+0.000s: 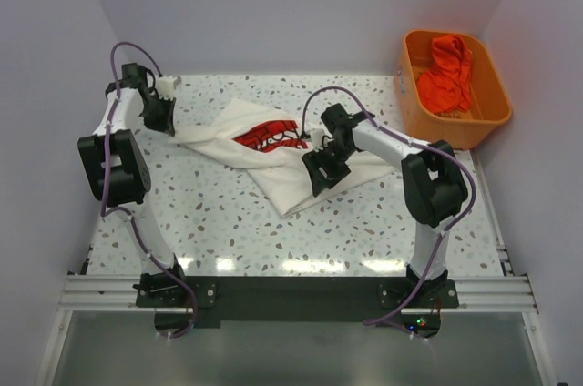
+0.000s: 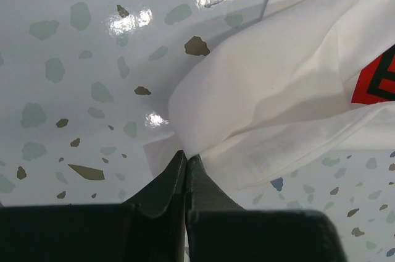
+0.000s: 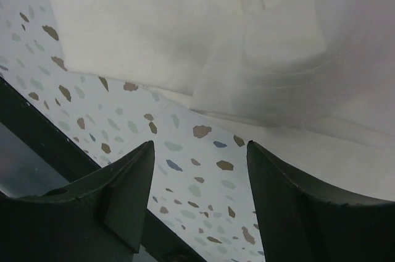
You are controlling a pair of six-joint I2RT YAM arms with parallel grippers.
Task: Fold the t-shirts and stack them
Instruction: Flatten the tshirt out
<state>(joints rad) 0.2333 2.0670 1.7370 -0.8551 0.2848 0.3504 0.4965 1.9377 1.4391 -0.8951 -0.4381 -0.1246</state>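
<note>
White t-shirt (image 1: pixel 273 145) lies rumpled mid-table. Left gripper (image 2: pixel 186 157) is clamped on it and right gripper (image 3: pixel 200 146) is spread open.

Only the top view shows the room: plain white walls, a speckled terrazzo table (image 1: pixel 228 240), and an orange tub (image 1: pixel 496 117) at 2 o'clock holding a crumpled orange-red cloth (image 1: pixel 446 72). Only the left wrist view shows fingers pressed together on the shirt's 9 o'clock edge. Only the right wrist view shows jaws apart over the hem at 5 o'clock. Count: 1 shirt, 1 tub, 1 cloth, 2 arms.
</note>
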